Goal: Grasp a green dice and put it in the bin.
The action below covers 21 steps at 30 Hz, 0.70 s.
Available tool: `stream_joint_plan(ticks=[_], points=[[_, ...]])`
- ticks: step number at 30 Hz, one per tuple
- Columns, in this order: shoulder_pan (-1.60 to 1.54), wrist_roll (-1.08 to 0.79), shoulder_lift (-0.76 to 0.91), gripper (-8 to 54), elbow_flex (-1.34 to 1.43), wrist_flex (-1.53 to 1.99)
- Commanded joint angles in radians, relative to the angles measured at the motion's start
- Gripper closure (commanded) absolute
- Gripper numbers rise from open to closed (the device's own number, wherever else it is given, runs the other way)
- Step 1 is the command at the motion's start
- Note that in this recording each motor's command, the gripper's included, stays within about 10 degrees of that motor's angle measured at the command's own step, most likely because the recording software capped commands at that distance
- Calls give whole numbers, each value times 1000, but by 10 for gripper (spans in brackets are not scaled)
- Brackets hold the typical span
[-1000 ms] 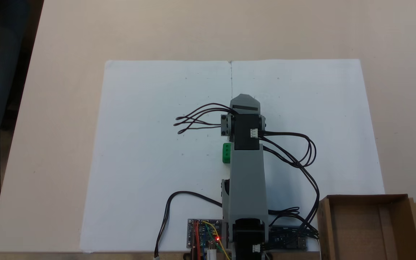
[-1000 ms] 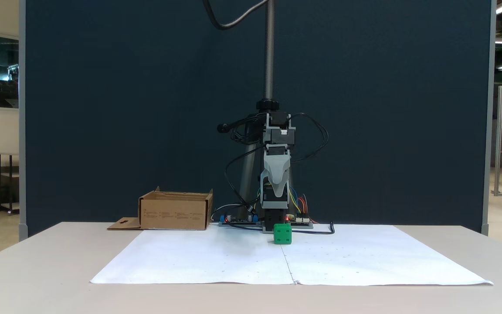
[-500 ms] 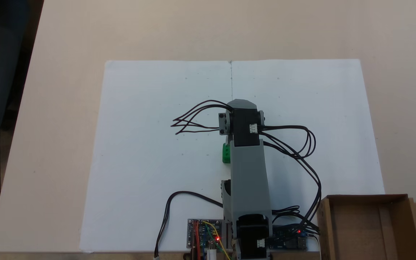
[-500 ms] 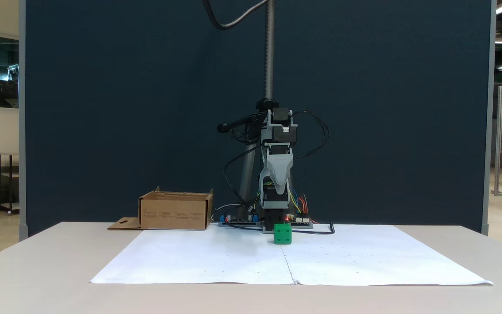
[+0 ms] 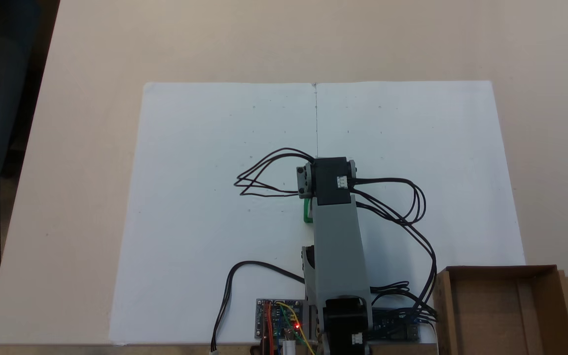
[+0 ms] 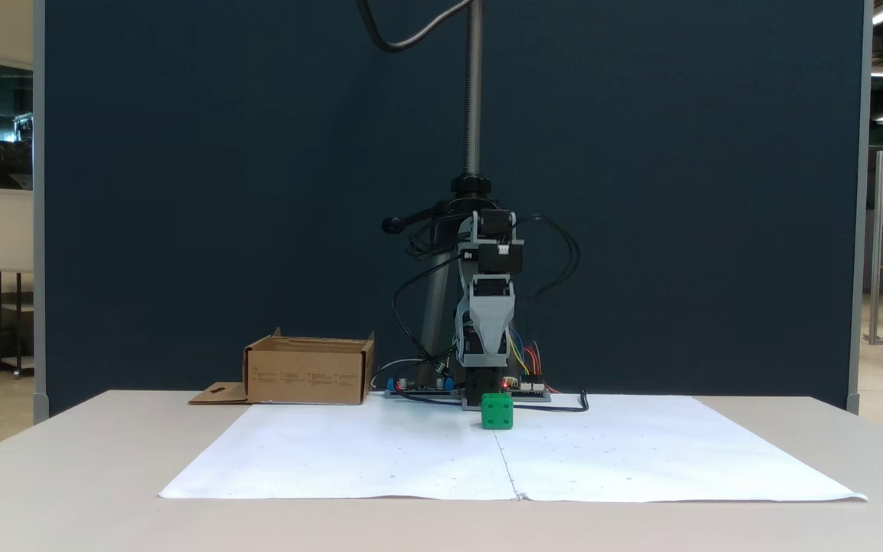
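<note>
From above, the arm (image 5: 336, 236) hid most of the dice (image 5: 306, 212). The front view showed the dice (image 6: 497, 411) whole on the paper (image 6: 380, 460), under the hand (image 6: 487, 354); its opening I could not tell. The bin (image 6: 308, 373) stood far left.

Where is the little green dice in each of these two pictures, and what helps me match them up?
Fixed view from above: the green dice is a sliver near the middle, mostly hidden under the grey arm.
Fixed view from the front: green dice on the white paper, lower centre, before the arm's base.
Shared landmark: the cardboard bin.
</note>
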Motion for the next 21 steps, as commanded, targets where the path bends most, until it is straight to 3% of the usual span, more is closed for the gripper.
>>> stream_joint_plan(ticks=[1, 21], points=[[-3, 43, 103, 21, 14, 15], [-55, 64, 98, 21, 221, -213]])
